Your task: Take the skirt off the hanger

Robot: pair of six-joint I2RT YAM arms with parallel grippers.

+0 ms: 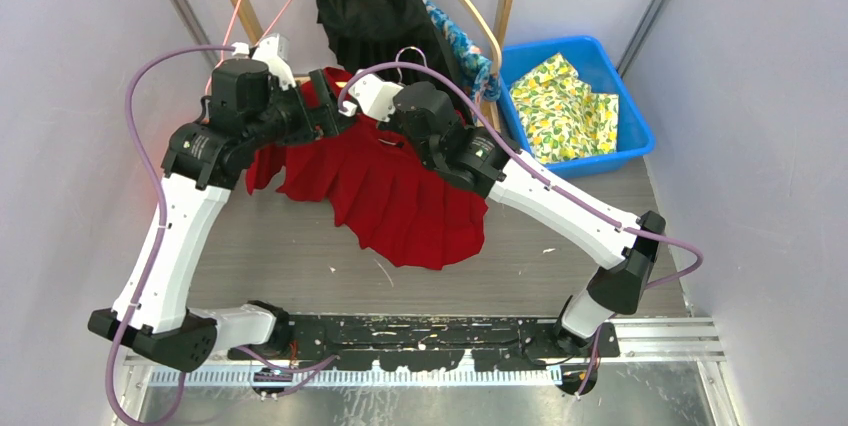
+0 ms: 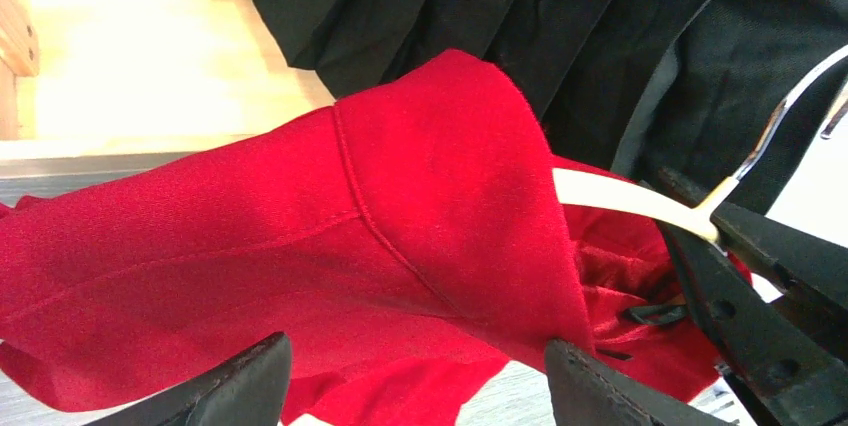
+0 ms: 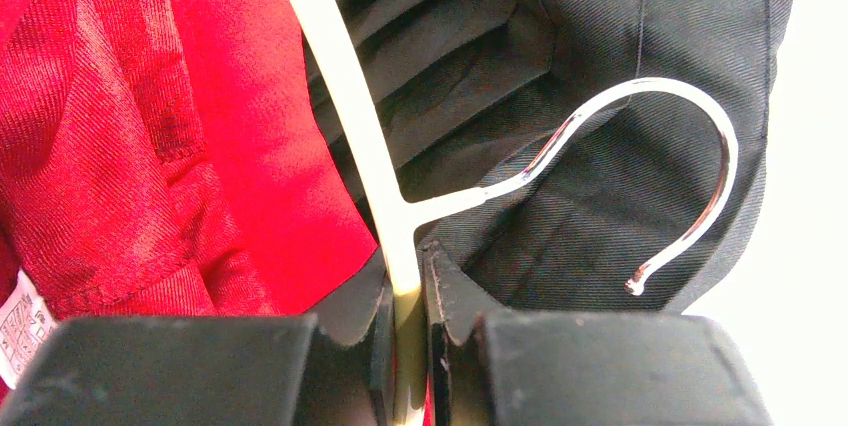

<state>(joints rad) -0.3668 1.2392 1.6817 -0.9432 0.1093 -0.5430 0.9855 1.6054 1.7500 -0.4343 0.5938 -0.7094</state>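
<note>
just beyond the right gripper, pinched shut on the cream hanger, hangs a black skirt, while the left gripper gapes around the red skirt above a grey table.

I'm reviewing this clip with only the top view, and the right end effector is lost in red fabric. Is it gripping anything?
Observer: Yes. The right wrist view shows the right end effector shut on the cream hanger, just below its metal hook.
Operator: And the left one?
Observer: The left end effector is open. The red skirt lies between its spread fingers, not pinched.
Operator: Is the skirt off yet?
Observer: No. In the left wrist view the hanger's arm runs under the waistband.
</note>
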